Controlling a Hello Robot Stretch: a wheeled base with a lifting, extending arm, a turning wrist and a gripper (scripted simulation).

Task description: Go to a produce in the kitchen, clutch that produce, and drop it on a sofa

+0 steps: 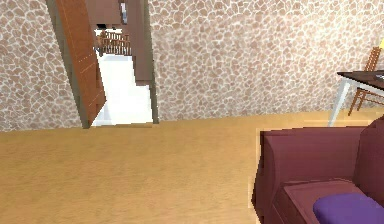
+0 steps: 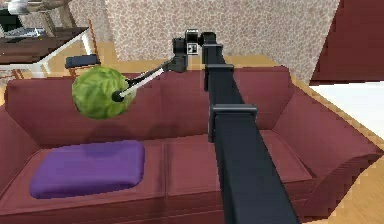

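I am judging this as the last step of the task, the drop. In the arm side view the pincer (image 2: 126, 94) is carrying the produce (image 2: 95, 92), a round, leafy green head. It is hanging at the fingers' far end, clear of the sofa (image 2: 195, 165), in front of the backrest and above the left part of the seat. How the two fingers are standing around it I cannot tell. The arm (image 2: 240, 140) is reaching out across the middle of the seat.

Next I am expecting to let the produce go. The call I am weighing is where it lands. A purple cushion (image 2: 88, 168) is lying on the seat just below and a little nearer than the produce. A round head may roll off it towards the front edge, so I am thinking of lowering it first or easing it towards the bare seat on the right.

The sofa is dark red, soft, with broad arms. The floor (image 1: 130, 170) around it is showing as light wood, and the far wall (image 1: 240, 60) is covered in a pebble pattern. At far left of the forward view a wooden door (image 1: 80, 55) is standing ajar onto a pale-floored room. At far right a dark tabletop (image 1: 362, 78) on pale legs is standing with a wooden chair (image 1: 372, 62) behind it.
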